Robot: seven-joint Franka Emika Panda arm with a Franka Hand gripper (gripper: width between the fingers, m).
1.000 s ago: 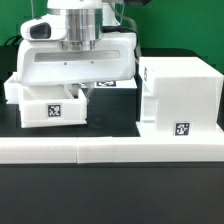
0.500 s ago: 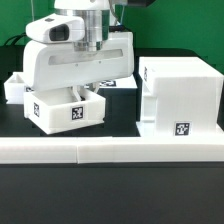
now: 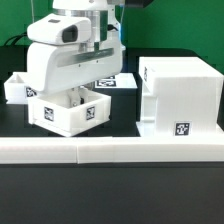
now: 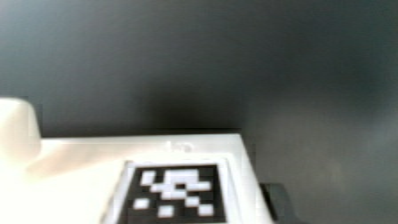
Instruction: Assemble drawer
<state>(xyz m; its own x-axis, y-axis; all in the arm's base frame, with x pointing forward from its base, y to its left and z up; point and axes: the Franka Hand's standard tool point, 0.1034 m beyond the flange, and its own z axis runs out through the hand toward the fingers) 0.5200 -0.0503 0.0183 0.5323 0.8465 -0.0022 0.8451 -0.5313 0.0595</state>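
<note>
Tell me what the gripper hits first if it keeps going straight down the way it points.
The small tray right under it. The gripper points down into that tray, its fingers closed on the tray's wall, so it is already touching. Beneath the tray lies the black table.

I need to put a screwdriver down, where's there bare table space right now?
Free: the narrow dark gap between the held tray and the casing, and the wide table in front of the wall strip. Crowded: the exterior view's left, around the second tray.

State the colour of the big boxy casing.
White casing, with a black-and-white square tag on its front; shows best in the exterior view.
</note>
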